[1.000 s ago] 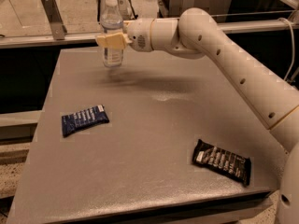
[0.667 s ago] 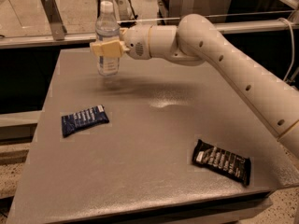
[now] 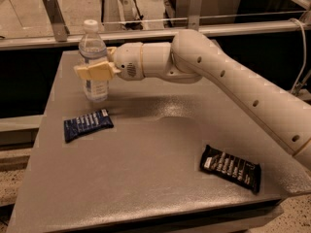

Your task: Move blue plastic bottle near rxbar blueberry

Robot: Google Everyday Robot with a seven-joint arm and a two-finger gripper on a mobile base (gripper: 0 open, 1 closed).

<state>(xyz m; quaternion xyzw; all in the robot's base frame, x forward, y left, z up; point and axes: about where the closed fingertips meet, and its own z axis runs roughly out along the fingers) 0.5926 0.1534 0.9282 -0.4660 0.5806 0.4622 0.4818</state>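
Up close, in the upper left of the frame, the gripper has its tan fingers pressed in on the blue plastic bottle, pinching it around the middle just under the shoulder. The bottle stands upright, white cap on top, its base down at or just over the grey table; I cannot tell whether it touches the surface. From the gripper the white arm runs off toward the right edge of the frame, sloping downward as it goes, thick and jointed, with small dark holes along its side.

Just below the bottle, toward the left edge of the frame, the rxbar blueberry lies flat on the table, dark blue with white lettering, slightly tilted. The bottle's base is near it but apart from it. Well away, in the lower right of the frame, a black bar wrapper with white print lies flat as well. Behind the table a metal rail runs across the top of the frame.
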